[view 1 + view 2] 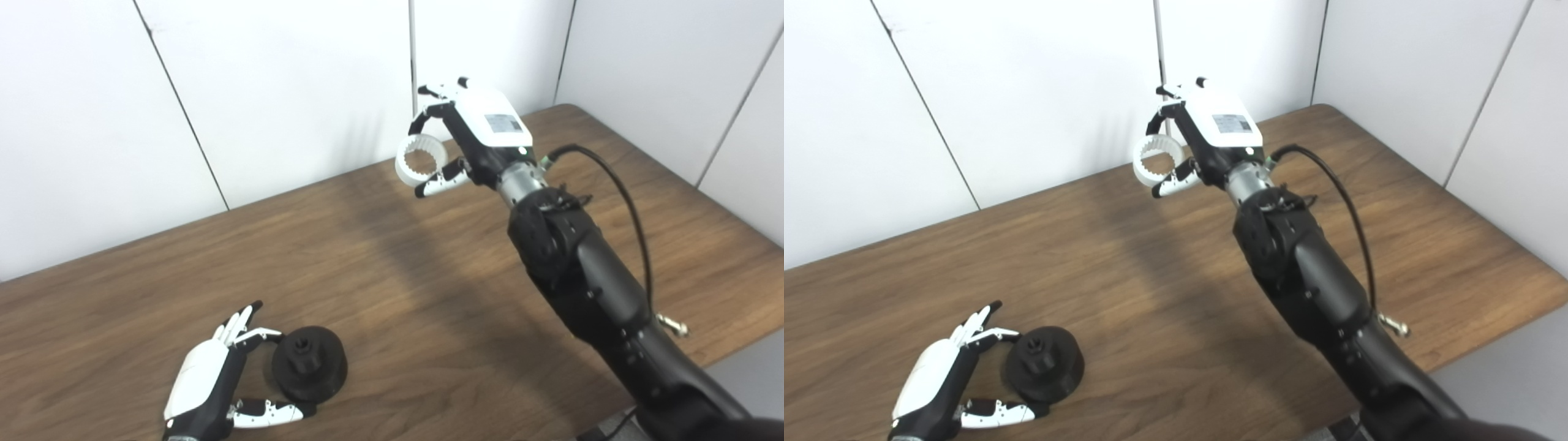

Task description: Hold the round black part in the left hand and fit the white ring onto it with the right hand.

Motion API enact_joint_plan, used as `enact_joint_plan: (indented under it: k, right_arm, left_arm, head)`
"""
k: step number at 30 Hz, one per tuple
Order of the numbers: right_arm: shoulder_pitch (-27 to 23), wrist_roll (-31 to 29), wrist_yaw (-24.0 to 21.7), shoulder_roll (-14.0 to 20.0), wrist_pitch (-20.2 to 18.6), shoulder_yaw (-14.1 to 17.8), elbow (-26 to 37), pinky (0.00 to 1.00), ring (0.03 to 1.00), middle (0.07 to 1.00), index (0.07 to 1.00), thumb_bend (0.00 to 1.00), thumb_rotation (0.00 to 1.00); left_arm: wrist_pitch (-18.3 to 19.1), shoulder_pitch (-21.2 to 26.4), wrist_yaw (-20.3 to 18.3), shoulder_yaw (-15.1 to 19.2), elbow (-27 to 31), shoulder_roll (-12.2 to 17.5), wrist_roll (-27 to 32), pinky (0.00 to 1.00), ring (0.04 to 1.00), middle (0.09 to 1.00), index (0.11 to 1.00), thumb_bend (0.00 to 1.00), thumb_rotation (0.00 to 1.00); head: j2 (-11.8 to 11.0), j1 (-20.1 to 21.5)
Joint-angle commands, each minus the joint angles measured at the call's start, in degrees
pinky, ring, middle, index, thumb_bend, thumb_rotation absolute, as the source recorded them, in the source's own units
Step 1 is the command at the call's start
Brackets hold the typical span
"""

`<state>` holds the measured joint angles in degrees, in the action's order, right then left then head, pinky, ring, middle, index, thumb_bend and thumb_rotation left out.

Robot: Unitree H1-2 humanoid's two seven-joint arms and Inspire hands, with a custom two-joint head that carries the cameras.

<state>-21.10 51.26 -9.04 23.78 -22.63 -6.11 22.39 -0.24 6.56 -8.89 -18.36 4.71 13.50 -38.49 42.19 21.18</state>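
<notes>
The round black part (310,365) stands on the wooden table (429,294) at the front left. My left hand (211,380) is beside it with fingers apart, thumb and fingers around its left side; it rests on the table and is not lifted. My right hand (465,135) is raised high over the back of the table and is shut on the white toothed ring (419,162), held between thumb and fingers. The ring is far from the black part. Both also show in the right eye view: black part (1044,364), ring (1157,160).
White wall panels (275,92) stand close behind the table. A black cable (618,196) loops beside my right forearm. The table's right edge (735,343) falls away near my right arm.
</notes>
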Motion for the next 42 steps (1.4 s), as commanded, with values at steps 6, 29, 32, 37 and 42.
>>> enact_joint_plan:
  k: [6, 29, 32, 37, 42]
  right_arm:
    - [8.79, 0.39, 2.86, -3.87, 2.96, 1.24, 7.98, 0.92, 0.874, 0.867, 0.492, 0.52, 0.15]
    - [23.08, -4.19, 1.74, -6.71, 10.45, 3.44, 12.76, 0.98, 0.888, 0.866, 0.492, 0.52, 0.14]
    - [23.26, -4.76, 1.53, -6.36, 11.09, 3.51, 12.20, 0.98, 0.886, 0.866, 0.492, 0.52, 0.14]
    - [23.07, -5.36, 0.84, -6.70, 11.82, 2.82, 11.99, 1.00, 0.888, 0.869, 0.493, 0.52, 0.15]
    - [22.17, -5.37, -0.13, -7.64, 11.94, 1.53, 12.39, 0.97, 0.879, 0.866, 0.492, 0.52, 0.14]
  left_arm:
    - [0.69, 1.23, 0.69, 0.27, 1.27, 0.19, -1.75, 1.00, 1.000, 1.000, 0.636, 0.96, 0.29]
    - [5.43, 3.32, 0.77, -2.22, 2.04, -5.43, -6.56, 1.00, 1.000, 1.000, 0.625, 0.98, 0.28]
    - [6.37, 3.47, 0.55, -2.46, 2.23, -6.04, -7.37, 1.00, 1.000, 1.000, 0.625, 0.98, 0.29]
    - [6.97, 3.57, 0.46, -2.54, 2.41, -5.89, -7.81, 1.00, 1.000, 1.000, 0.626, 0.97, 0.29]
    - [7.45, 3.64, -0.09, -2.67, 2.76, -5.79, -7.70, 1.00, 1.000, 1.000, 0.628, 0.97, 0.29]
  head:
    - [0.39, -0.48]
    - [3.38, -23.58]
    - [3.56, -24.16]
    - [3.70, -23.66]
    - [3.78, -23.11]
